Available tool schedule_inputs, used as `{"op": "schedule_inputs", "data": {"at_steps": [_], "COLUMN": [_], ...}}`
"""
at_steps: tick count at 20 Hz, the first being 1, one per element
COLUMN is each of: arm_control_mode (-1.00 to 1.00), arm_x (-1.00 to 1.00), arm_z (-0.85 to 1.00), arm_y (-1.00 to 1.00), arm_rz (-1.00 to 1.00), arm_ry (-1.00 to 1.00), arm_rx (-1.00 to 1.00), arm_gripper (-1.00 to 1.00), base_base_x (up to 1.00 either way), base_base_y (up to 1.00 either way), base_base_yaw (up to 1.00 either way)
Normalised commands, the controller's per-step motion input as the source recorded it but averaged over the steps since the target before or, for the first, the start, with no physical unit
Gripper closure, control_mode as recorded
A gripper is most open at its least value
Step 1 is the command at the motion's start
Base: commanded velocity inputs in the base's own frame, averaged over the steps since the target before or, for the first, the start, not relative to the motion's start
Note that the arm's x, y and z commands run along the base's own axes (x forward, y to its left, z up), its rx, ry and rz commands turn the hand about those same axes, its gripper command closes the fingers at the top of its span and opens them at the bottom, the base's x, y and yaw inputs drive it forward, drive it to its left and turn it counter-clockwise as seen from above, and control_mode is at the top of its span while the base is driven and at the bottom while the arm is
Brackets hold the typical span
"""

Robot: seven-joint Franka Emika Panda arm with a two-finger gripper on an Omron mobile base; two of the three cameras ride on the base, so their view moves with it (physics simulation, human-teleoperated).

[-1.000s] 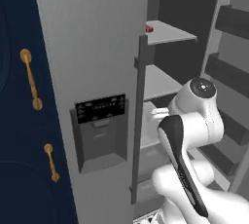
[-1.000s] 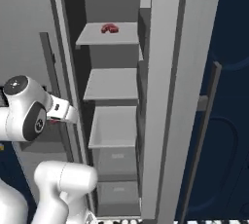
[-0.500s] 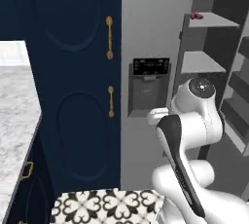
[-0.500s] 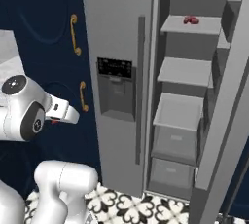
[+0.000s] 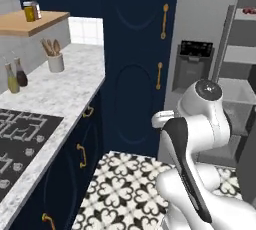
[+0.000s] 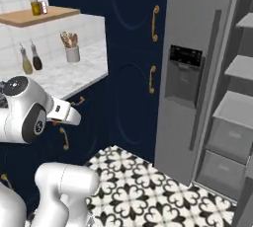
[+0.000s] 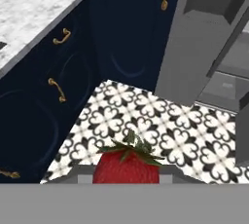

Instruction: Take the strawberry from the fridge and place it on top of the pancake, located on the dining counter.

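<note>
The strawberry (image 7: 126, 165), bright red with green leaves, sits at the bottom of the hand view, with my gripper (image 7: 126, 178) shut on it above the patterned floor (image 7: 160, 121). The grey fridge (image 5: 200, 24) stands at the right with its dispenser door (image 6: 190, 38) closed and its other door open on grey shelves (image 6: 237, 107). My arm is folded close to the base, with the hand (image 6: 66, 114) pointing forward and down at the floor. The pancake and the dining counter are out of view.
A dark-red item (image 5: 247, 10) lies on the top fridge shelf. Tall navy cabinets (image 5: 135, 49) with gold handles stand left of the fridge. A marble wall counter (image 5: 55, 89) holds a utensil cup (image 5: 55, 61), bottles (image 5: 15, 76) and a cooktop (image 5: 20, 134).
The base has turned left, so the whole picture has shifted: the fridge slid to the right edge and the wall counter came into view. The gripper stays shut on the strawberry.
</note>
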Motion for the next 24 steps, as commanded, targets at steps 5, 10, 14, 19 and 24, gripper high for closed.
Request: {"op": "schedule_inputs", "data": {"at_steps": [5,10,14,19,24], "arm_control_mode": [1.00,1.00,1.00,1.00,1.00], "arm_x": [0.00,0.00,0.00,0.00,0.00], "arm_z": [0.00,0.00,0.00,0.00,0.00], "arm_y": [0.00,0.00,0.00,0.00,0.00], "arm_rz": [0.00,0.00,0.00,0.00,0.00], "arm_ry": [0.00,0.00,0.00,0.00,0.00], "arm_rx": [0.00,0.00,0.00,0.00,0.00], "arm_gripper": [1.00,1.00,1.00,1.00,1.00], "base_base_x": [-1.00,-0.94,-0.83,-0.84,-0.74], "base_base_y": [0.09,0.32,0.46,0.52,0.61], "base_base_yaw": [0.54,0.58,0.61,0.60,0.57]}}
